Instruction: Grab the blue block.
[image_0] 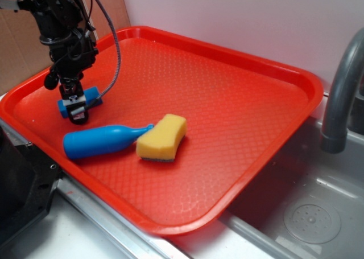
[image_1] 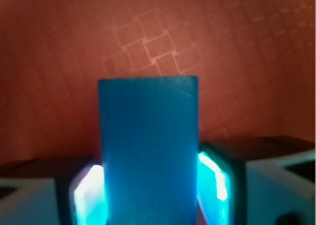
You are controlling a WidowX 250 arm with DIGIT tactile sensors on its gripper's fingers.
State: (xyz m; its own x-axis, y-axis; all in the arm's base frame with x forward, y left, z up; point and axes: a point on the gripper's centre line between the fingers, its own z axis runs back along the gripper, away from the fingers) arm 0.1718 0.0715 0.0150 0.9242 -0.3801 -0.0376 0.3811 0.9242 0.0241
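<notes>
1. Exterior view: the blue block (image_0: 91, 96) lies on the red tray (image_0: 239, 99), near its left rim, with the claw (image_0: 77, 109) lowered straight down over its middle.
2. Only the two ends of the block show on either side of the claw; the middle is hidden behind the fingers (image_0: 78, 112).
3. Wrist view: the blue block (image_1: 148, 151) fills the gap between the two fingers (image_1: 215, 178), and each inner pad sits right against a side of it, glowing with reflected blue. The claw is narrowed onto the block, gripping it.
4. Behind the block in the wrist view is the tray's (image_1: 237, 52) diamond-patterned surface; whether the block is resting on it or lifted clear of it I cannot tell.
5. Just in front of the claw lies a blue bottle-shaped object (image_0: 102, 140) on its side, its tapered neck touching a yellow sponge (image_0: 162, 137).
6. The block and the bottle-shaped object are near each other but apart.
7. A grey faucet (image_0: 341, 94) rises at the right, over a metal sink (image_0: 307, 213) beside the tray.
</notes>
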